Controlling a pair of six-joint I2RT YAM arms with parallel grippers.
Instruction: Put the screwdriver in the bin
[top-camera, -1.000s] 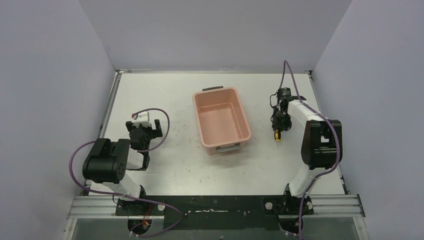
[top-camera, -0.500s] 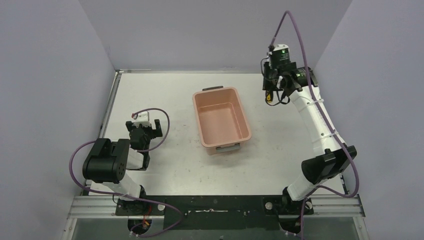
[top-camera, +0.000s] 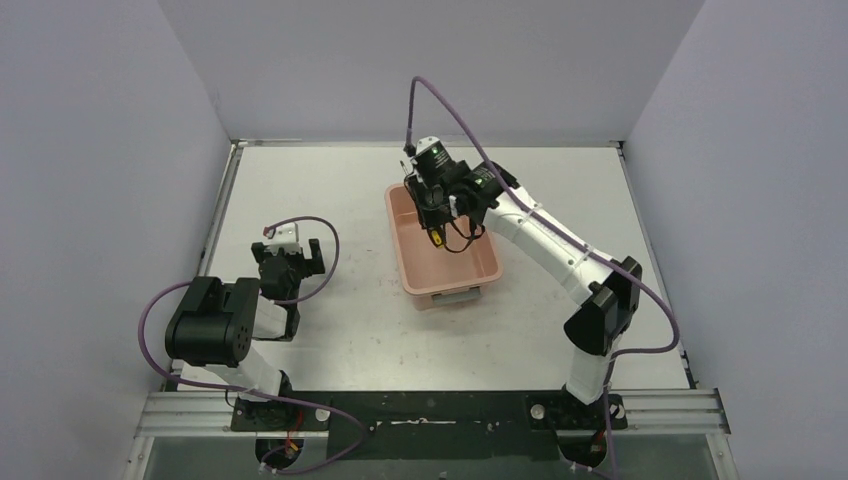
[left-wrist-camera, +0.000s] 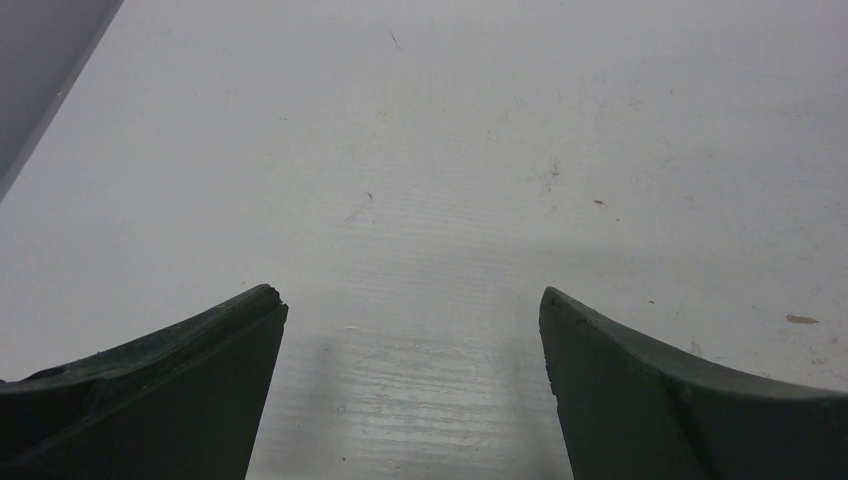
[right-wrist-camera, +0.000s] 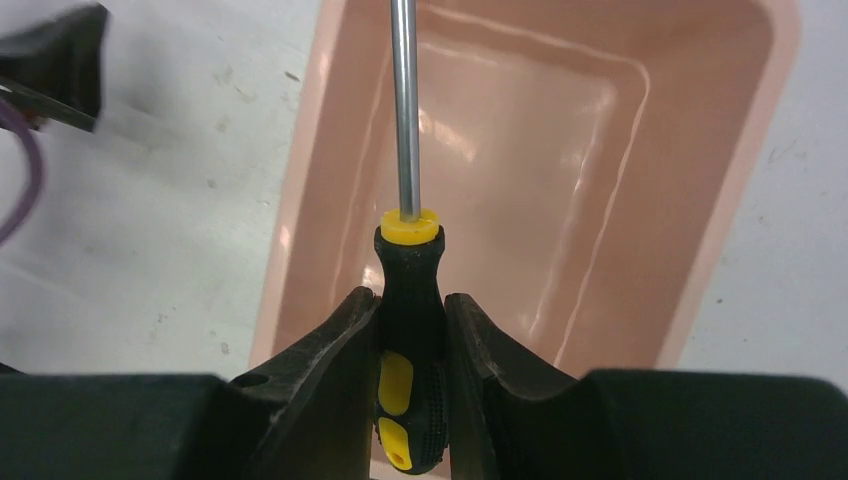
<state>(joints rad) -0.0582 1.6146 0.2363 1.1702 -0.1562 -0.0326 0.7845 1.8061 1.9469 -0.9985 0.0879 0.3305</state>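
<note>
Your right end effector is pinching the screwdriver by its black and yellow handle, with one finger on each side. The thin metal shaft sticks out past the fingers and points over the inside of the pink bin. The screwdriver is held up above the bin; it is not lying in it. The bin sits on the white table, near the middle. Your left end effector is spread wide. It hangs low over the table, well apart from the bin.
</note>
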